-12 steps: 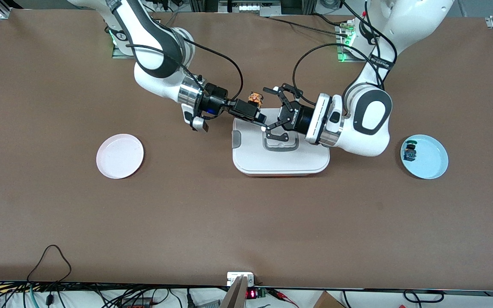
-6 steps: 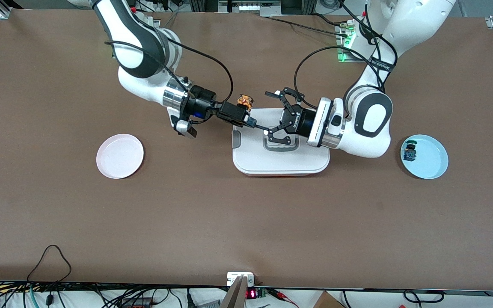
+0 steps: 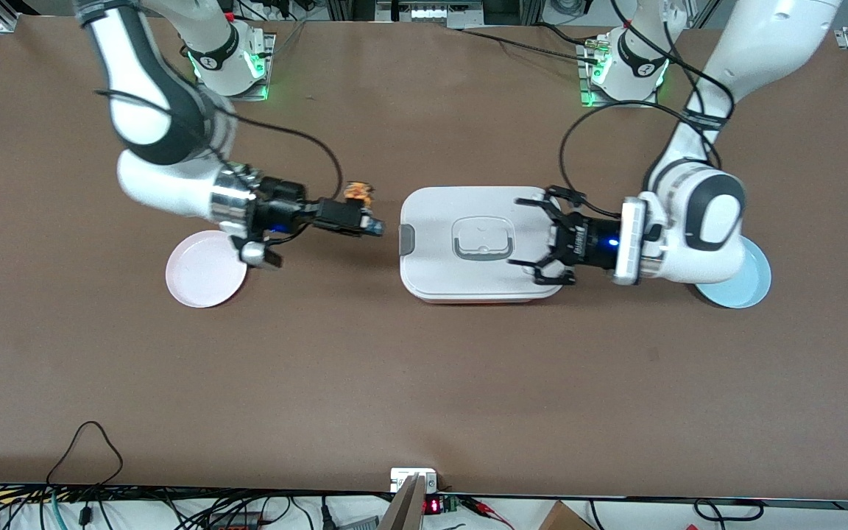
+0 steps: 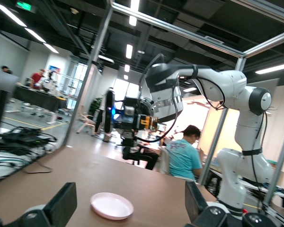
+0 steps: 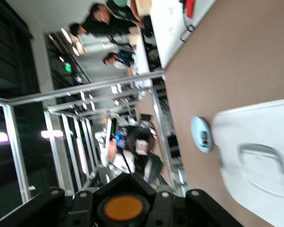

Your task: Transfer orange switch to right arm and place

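The orange switch [image 3: 358,194] is a tiny black block with an orange cap, held in my right gripper [image 3: 362,212], which is shut on it above the bare table between the pink plate [image 3: 205,278] and the white lidded box [image 3: 431,213]. In the right wrist view the switch's orange cap [image 5: 123,207] sits between the black fingers. My left gripper [image 3: 534,243] is open and empty over the box's end toward the left arm. The left wrist view shows its two spread fingers [image 4: 61,205], the pink plate [image 4: 111,205] and the right gripper with the switch [image 4: 149,122] farther off.
A blue plate [image 3: 755,283] lies at the left arm's end, mostly hidden under the left arm. The right wrist view shows that plate [image 5: 201,134] with a small dark component on it, beside the box [image 5: 270,151]. The box lid has a grey handle [image 3: 482,239].
My right gripper has carried the switch away from the box toward the pink plate. My left gripper has drawn back toward the blue plate, still open, and my left arm now covers most of it.
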### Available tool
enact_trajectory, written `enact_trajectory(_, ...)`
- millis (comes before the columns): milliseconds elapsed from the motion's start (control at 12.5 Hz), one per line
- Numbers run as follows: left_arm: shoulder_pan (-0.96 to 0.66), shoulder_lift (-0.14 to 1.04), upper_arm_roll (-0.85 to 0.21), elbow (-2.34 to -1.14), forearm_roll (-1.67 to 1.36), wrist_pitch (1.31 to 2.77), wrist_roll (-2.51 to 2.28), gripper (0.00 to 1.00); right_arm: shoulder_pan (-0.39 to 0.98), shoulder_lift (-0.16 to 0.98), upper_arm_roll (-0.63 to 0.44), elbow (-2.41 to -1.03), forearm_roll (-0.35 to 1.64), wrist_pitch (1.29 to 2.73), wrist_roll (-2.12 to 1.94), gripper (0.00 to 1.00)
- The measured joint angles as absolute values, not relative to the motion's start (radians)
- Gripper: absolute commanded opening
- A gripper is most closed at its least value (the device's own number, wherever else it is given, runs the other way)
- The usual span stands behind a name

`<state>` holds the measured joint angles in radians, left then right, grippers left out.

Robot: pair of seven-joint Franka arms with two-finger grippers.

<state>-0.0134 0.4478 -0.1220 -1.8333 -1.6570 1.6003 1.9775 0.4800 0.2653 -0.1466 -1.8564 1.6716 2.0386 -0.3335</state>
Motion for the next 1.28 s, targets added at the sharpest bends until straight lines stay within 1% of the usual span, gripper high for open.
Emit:
enact_trajectory(240, 0.078, 0.429, -0.119, -1.844, -1.546, 1.574, 1.98, 1.0, 0.288, 0.266, -0.149, -1.823, 1.354, 1.825, -0.304, 0.0)
enact_trajectory(401, 0.137, 0.413, -0.118, -1.848, -1.47, 1.563, 1.981, 1.0, 0.195, 0.266, -0.15, -1.769, 1.092, 1.731, -0.27, 0.0)
enact_trajectory(561, 0.211, 0.409, -0.116, -1.849, -1.369, 1.54, 1.981, 1.0, 0.127, 0.266, -0.15, -1.694, 0.808, 1.684, -0.251, 0.0)
enact_trajectory(801, 0.282, 0.409, -0.115, -1.859, -1.188, 1.527, 1.978, 1.0, 0.112, 0.265, -0.144, -1.643, 0.404, 1.705, -0.227, 0.0)
enact_trajectory(882, 0.29, 0.411, -0.115, -1.863, -1.121, 1.529, 1.972, 1.0, 0.116, 0.266, -0.141, -1.643, 0.313, 1.73, -0.218, 0.0)
enact_trajectory(1042, 0.293, 0.417, -0.111, -1.871, -1.022, 1.551, 1.962, 1.0, 0.124, 0.268, -0.136, -1.662, 0.189, 1.791, -0.18, 0.0)
enact_trajectory(1282, 0.302, 0.434, -0.095, -1.883, -0.958, 1.587, 1.944, 1.0, 0.144, 0.27, -0.132, -1.77, 0.13, 1.956, -0.14, 0.0)
